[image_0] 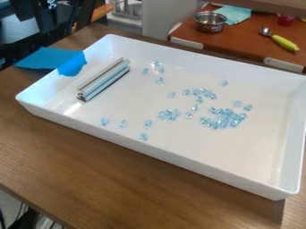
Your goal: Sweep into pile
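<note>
Now, spread-out blue beads (222, 120) are being held inside the white tray (257, 152); the claw's opening and grip cannot be told.

At the left, a blue sheet (43, 58) is seen, its right part bent downward. In the background, a reddish-brown table (238, 42) is seen, on which a round metal pot (210, 22) is set. A pale teal cloth (235, 14) is laid just beside the pot. Farther right, a rounded metal piece (265, 31) is placed by a long yellow-green object (285, 43); whether they are joined cannot be told. Behind these, a red object (286, 20) is partly seen.
</note>
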{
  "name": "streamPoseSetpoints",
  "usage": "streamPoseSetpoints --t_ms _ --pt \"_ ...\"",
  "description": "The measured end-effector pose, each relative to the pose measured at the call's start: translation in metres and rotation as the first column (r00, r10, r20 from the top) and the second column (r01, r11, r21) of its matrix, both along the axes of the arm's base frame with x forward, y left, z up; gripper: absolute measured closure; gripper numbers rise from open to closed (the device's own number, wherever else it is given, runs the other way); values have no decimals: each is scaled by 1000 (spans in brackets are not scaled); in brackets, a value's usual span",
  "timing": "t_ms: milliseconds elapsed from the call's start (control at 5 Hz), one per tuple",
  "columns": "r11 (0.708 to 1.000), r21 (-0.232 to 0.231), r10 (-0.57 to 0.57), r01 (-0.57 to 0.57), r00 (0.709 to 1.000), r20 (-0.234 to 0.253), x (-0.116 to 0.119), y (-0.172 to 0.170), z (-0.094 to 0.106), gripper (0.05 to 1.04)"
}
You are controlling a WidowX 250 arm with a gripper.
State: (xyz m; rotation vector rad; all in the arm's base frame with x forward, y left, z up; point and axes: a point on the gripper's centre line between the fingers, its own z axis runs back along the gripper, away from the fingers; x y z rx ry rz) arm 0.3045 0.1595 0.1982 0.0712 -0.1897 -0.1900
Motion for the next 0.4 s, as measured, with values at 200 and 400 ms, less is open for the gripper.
streamPoseSetpoints --t_ms 200,400 --pt "1000 -27 9 -10 999 -45 -2 -2 -18 83" --pt "998 -19 65 -66 997 -42 5 -24 -49 83"
